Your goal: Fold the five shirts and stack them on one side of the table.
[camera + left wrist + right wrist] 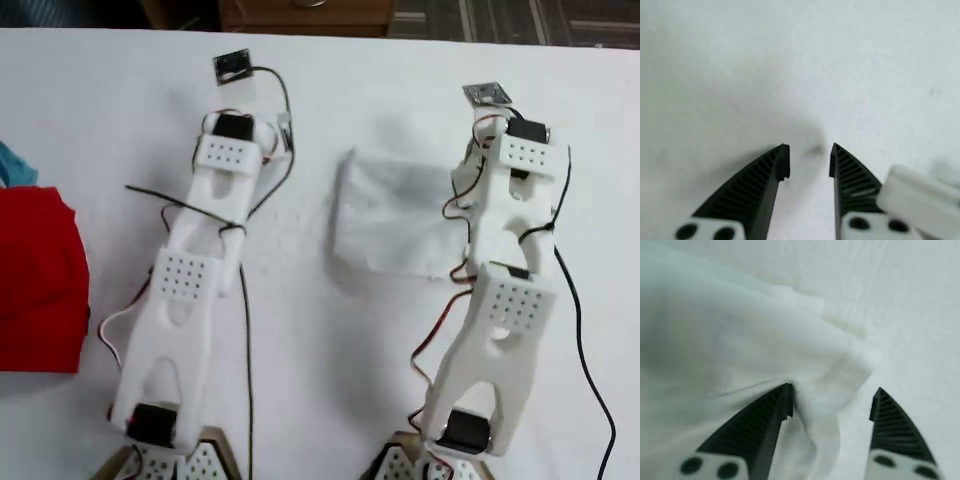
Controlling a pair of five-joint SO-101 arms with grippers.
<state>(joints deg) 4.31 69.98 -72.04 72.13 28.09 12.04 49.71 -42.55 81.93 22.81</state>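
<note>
Well, the white shirt lies as a rough, rumpled rectangle on the table, between the two arms and nearer the one on the right side of the high view. That arm is the right one, since its wrist view looks onto the same white fabric. The right hand is spread wide at the shirt's edge: a bunched corner of the cloth sits in the gap between its dark ribbed fingers, touching one of them and clear of the other, so nothing is pinched. Bare table shows past that corner.

The left arm reaches out over the table well apart from the white shirt. Its left hand hangs low over plain white tabletop with its fingers parted by a narrow gap and nothing between them; a faint shadow lies on the surface just ahead of the tips.

At the far left edge of the table a red shirt lies in a flat, rough rectangle, partly cut off by the frame. A strip of teal cloth peeks out just beyond it, touching or nearly touching its upper edge
</note>
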